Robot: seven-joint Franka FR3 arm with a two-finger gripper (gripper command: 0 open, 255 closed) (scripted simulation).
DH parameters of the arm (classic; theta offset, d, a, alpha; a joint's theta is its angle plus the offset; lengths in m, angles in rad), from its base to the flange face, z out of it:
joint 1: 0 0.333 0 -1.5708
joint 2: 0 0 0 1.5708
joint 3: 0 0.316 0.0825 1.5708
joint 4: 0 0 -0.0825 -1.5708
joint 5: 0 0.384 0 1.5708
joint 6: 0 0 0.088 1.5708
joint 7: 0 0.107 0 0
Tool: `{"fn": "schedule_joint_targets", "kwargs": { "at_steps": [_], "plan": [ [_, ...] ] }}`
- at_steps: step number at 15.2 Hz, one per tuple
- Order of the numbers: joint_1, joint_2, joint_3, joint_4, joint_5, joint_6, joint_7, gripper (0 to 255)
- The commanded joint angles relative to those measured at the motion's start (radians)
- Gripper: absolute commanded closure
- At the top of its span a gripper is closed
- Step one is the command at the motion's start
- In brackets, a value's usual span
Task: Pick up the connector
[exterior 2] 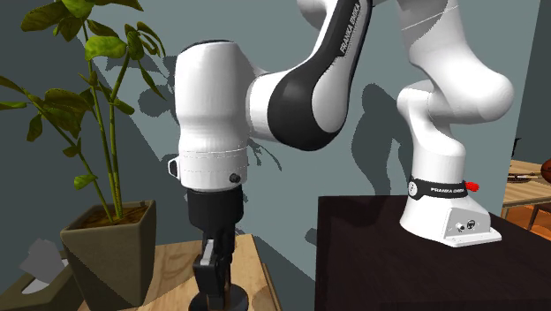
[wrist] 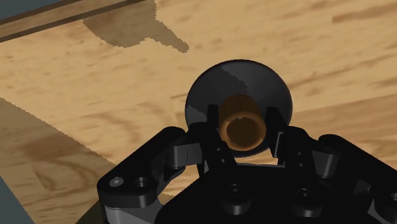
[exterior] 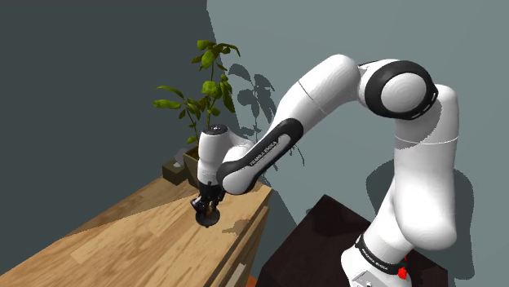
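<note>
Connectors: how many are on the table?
1. The connector sits on the table, clasped by the gripper. Others may hide behind the arm.

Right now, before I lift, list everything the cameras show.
connector: one, black round base with brown cylinder, on the wooden top.
wooden top: one, light brown, under the gripper.
plant: one, green, in the pot by the wall.
pot: one, olive, on the wooden top.
small box: one, grey-green, beside the pot.
stand: one, dark, under the arm.
arm: one, white, dark joints.
gripper: one, black, clasping the cylinder.
</note>
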Motion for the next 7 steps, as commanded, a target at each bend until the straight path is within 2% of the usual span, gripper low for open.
{"fn": "schedule_joint_targets", "kwargs": {
  "at_steps": [1,7],
  "plan": [
    [-0.005,-0.021,0.006,0.000,0.009,-0.021,-0.007,255],
    [-0.014,-0.067,0.018,-0.001,0.029,-0.065,-0.020,255]
  ]
}}
